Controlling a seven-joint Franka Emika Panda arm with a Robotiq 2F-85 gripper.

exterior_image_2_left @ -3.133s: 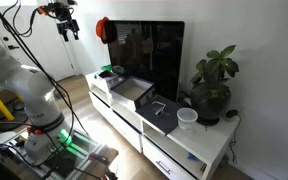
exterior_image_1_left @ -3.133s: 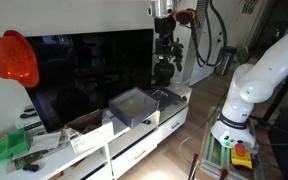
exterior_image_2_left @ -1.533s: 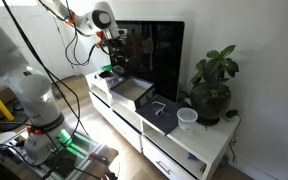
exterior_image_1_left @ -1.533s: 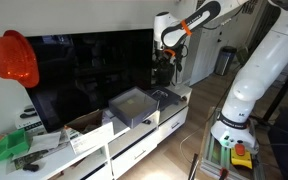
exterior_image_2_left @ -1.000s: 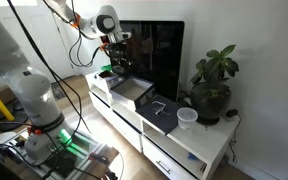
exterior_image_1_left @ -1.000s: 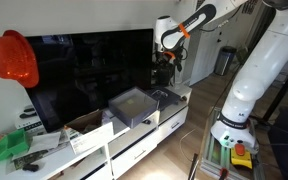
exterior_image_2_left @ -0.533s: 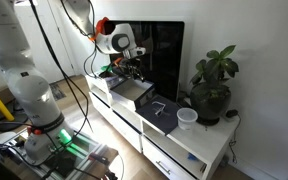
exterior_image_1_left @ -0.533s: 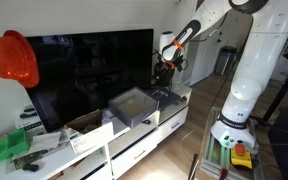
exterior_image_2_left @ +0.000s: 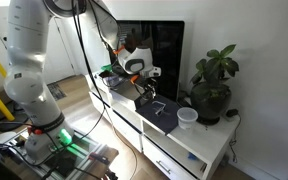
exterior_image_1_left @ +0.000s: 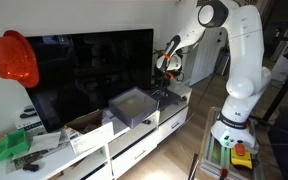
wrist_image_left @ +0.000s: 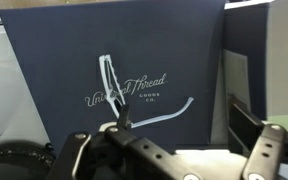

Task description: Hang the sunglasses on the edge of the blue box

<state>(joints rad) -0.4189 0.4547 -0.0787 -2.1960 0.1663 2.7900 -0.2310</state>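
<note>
Gripper (wrist_image_left: pixel 174 148) hangs above the sunglasses (wrist_image_left: pixel 124 95), jaws wide apart, holding nothing. Sunglasses lie flat on a dark lettered box (wrist_image_left: pixel 54 60), beside the blue box (exterior_image_1_left: pixel 134 106) near the desk's (exterior_image_1_left: pixel 149 136) front edge.

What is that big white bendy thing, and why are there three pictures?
It is a robot arm. At its end sits a gripper, like a hand with two fingers. Two pictures come from cameras standing in the room, looking from different places. The third comes from a camera on the arm's wrist, looking down past the open gripper. There you see thin, pale sunglasses lying on a dark flat box with writing. The gripper holds nothing. On the white cabinet there are also the blue box, a big TV, a plant and a white cup.
</note>
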